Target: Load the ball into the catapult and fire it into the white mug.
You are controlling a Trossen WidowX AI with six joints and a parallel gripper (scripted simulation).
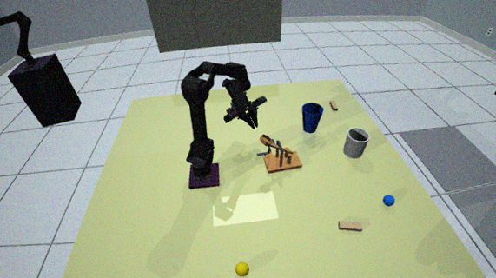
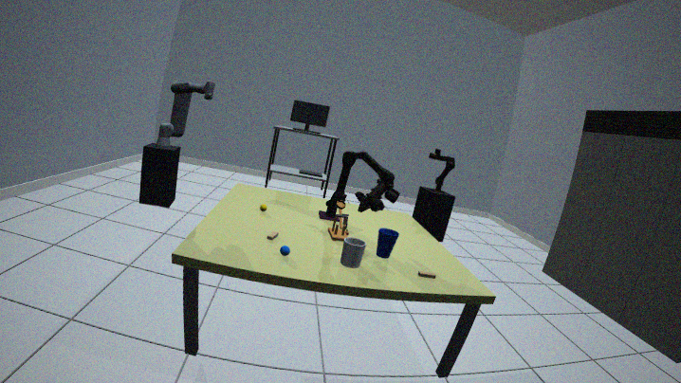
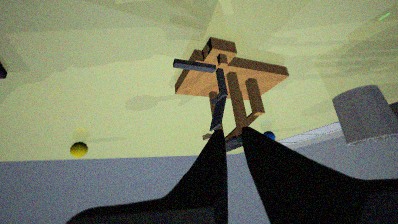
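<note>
The wooden catapult (image 1: 284,161) (image 2: 339,229) (image 3: 196,87) stands on the yellow table (image 1: 124,244) right of the arm's base. Its throwing arm (image 1: 266,139) is raised and its cup looks empty. I see no orange ball in any view. The white mug (image 1: 356,142) (image 2: 353,252) (image 3: 362,112) stands upright to the catapult's right. My gripper (image 1: 252,122) (image 2: 364,207) (image 3: 232,135) hangs above the catapult's arm end. Its fingers are nearly shut with a narrow gap, and nothing is between them.
A blue cup (image 1: 311,116) (image 2: 386,242) stands behind the mug. A yellow ball (image 1: 241,268) (image 2: 263,208) (image 3: 78,149) and a blue ball (image 1: 388,200) (image 2: 285,249) lie on the table. Two wooden blocks (image 1: 350,226) (image 1: 333,104) lie near the right edge.
</note>
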